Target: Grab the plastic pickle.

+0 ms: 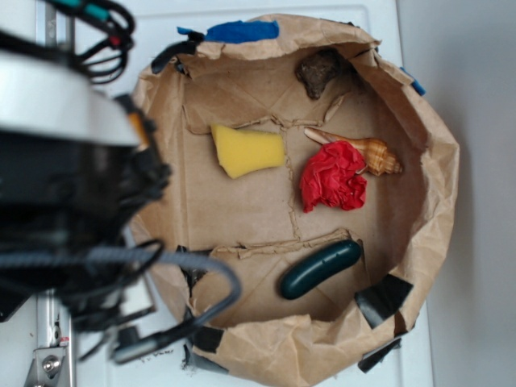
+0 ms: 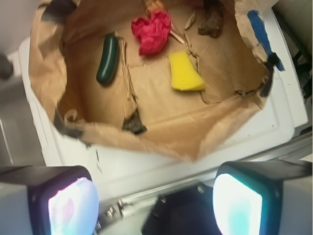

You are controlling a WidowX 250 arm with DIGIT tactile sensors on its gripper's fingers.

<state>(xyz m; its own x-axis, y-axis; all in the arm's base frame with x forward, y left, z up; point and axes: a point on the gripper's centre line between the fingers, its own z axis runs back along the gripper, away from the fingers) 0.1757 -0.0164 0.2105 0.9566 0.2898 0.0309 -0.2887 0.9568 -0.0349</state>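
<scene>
From the exterior view I am looking down on the paper basket (image 1: 435,161), and the arm (image 1: 64,177) is sitting outside its rim, off to the side of the yellow sponge (image 1: 247,150); the fingers themselves are hiding under the arm's body here, so I cannot tell their spread from this angle. The pickle (image 1: 320,269) is lying on the basket floor well away from the arm, across a fold in the paper from the sponge, resting at a slant near the wall. The red crumpled paper (image 1: 333,176) is sitting further in, touching the seashell (image 1: 367,151), and the brown lump (image 1: 318,71) is sitting near the far rim, by the blue tape (image 1: 242,31). In the wrist view I am seeing the gripper (image 2: 154,205) standing wide, its two pads (image 2: 73,208) far apart at the bottom edge and holding nothing, hanging above the white table (image 2: 161,161) just outside the basket's near wall. The pickle is lying ahead and to the left of the fingers, well apart from them, close to the basket's left wall; the sponge is ahead and slightly right, the red paper beyond it.
</scene>
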